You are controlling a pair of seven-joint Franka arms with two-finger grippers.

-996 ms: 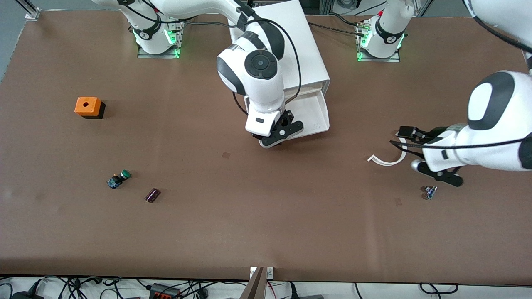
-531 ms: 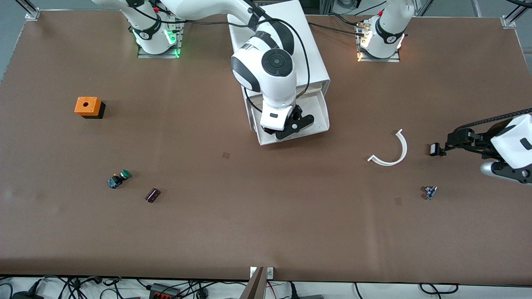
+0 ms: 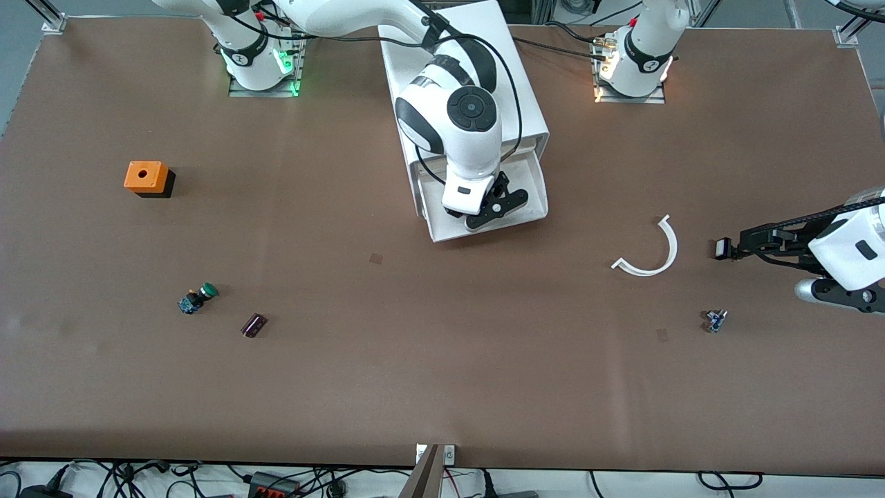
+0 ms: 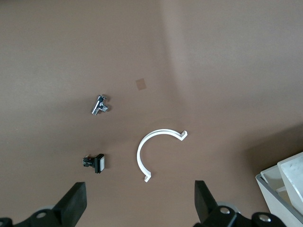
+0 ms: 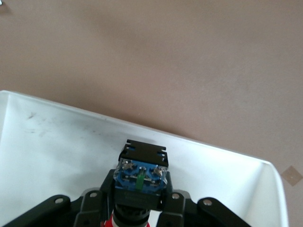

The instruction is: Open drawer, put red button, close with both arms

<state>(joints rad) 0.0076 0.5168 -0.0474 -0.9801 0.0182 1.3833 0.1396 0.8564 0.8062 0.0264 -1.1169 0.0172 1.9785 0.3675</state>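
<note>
The white drawer [image 3: 533,201] stands pulled out of the boxy white cabinet [image 3: 484,62]. My right gripper [image 3: 488,208] hangs over the open tray, shut on the red button [image 5: 140,176]. In the right wrist view the button's blue base faces the tray [image 5: 52,151], its black body sits between the fingers [image 5: 100,195], and a sliver of red cap shows. My left gripper [image 3: 795,270] is open and empty, up over the table at the left arm's end. In the left wrist view it [image 4: 139,208] is wide open over the table.
A white curved strip [image 3: 650,253], a small black switch [image 3: 723,248] and a small metal part [image 3: 715,319] lie near my left gripper. An orange box [image 3: 146,178], a green-capped button [image 3: 198,297] and a dark purple piece [image 3: 254,324] lie toward the right arm's end.
My right gripper has carried the button from the drawer's front edge to over the tray. My left arm has pulled away from the curved strip toward its end of the table.
</note>
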